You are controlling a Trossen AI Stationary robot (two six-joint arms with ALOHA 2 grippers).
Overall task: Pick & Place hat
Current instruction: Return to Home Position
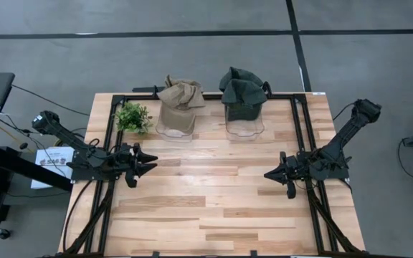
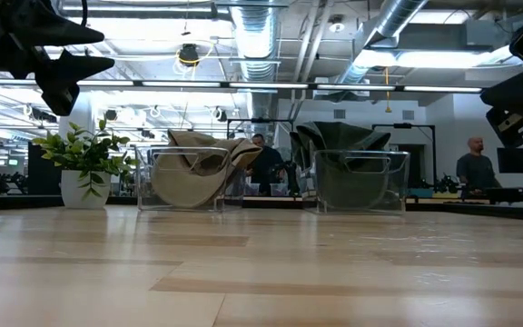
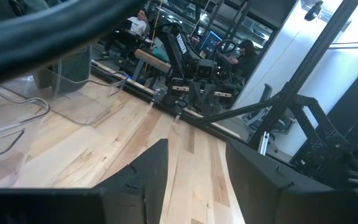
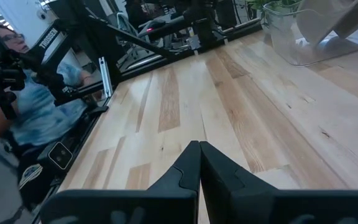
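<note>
Progress: by the look of it the placing is done; no hat lies loose on the table [image 1: 214,215], and both heaps sit in bins at its far edge.
Left to do: probably only parking the arms, since neither gripper holds anything.
Brown caps [image 1: 180,93]: piled in the left transparent bin [image 1: 160,129], just beside the small plant [image 1: 133,117]. They are crumpled and tan, the heap rising above the rim with one fold draped down inside the clear wall. How many there are cannot be counted from above.
Dark green caps [image 1: 242,84]: heaped likewise in the right bin [image 1: 244,131], spilling over its top.
Left gripper [image 1: 149,163]: over the table's left side, well apart from the bins, jaws spread and empty.
Right gripper [image 1: 268,174]: over the right side, pointing inward, jaws pressed together on nothing.
</note>
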